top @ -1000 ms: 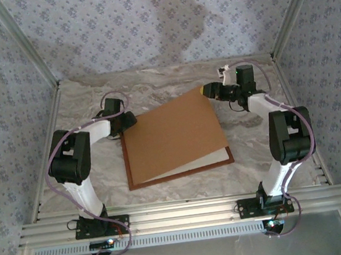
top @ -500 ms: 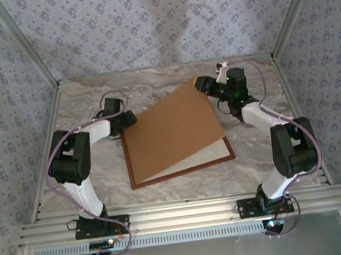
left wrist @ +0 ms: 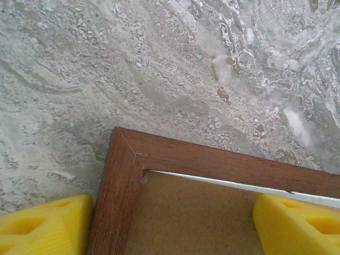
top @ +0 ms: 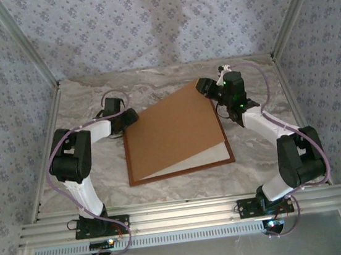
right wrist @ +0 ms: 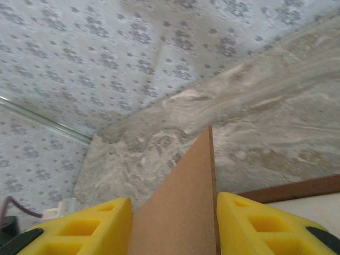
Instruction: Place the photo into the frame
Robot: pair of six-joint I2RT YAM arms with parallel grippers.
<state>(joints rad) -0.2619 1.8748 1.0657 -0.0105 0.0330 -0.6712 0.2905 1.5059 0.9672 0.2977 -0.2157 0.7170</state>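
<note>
Right gripper [right wrist: 174,223] pinches tilted backing board [top: 171,130] (frame [top: 182,171] mostly covered).

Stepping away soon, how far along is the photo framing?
Done: the frame lies flat on the table. In hand: the right hand grips the backing board at its far corner, tilting it up; the open left hand straddles the frame's far-left corner. Left: lowering the board shut; whether the photo is already underneath, I can't tell.

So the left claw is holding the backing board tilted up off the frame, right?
No, it's the right claw that holds the backing board tilted up off the frame. The right wrist view shows it gripping the board's edge.
</note>
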